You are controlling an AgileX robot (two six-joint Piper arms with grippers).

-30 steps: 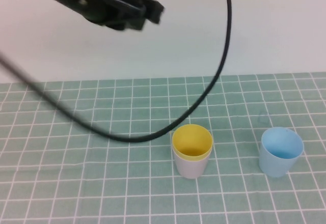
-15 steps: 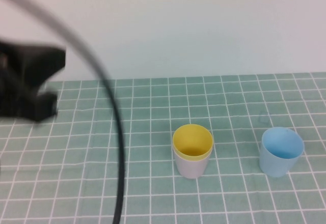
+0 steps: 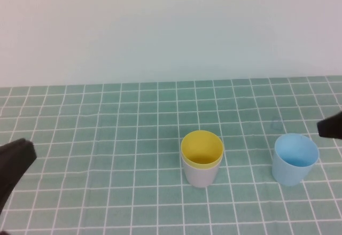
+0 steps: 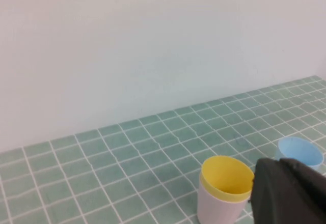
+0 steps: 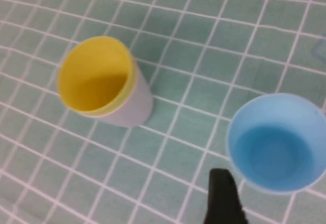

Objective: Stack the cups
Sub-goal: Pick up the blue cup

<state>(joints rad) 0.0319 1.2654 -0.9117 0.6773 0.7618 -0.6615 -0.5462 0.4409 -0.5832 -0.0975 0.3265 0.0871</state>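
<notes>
1. Yellow cup sits inside the grey cup, mid surface; blue cup stands apart.
2. Right hand is near blue; left hand is far. Neither grips anything.
3. A bump could tip blue over.

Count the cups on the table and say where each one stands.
3: the yellow cup sits nested in the whitish cup mid-table; the blue cup stands alone to their right.

yellow cup nested in whitish-grey cup
</notes>
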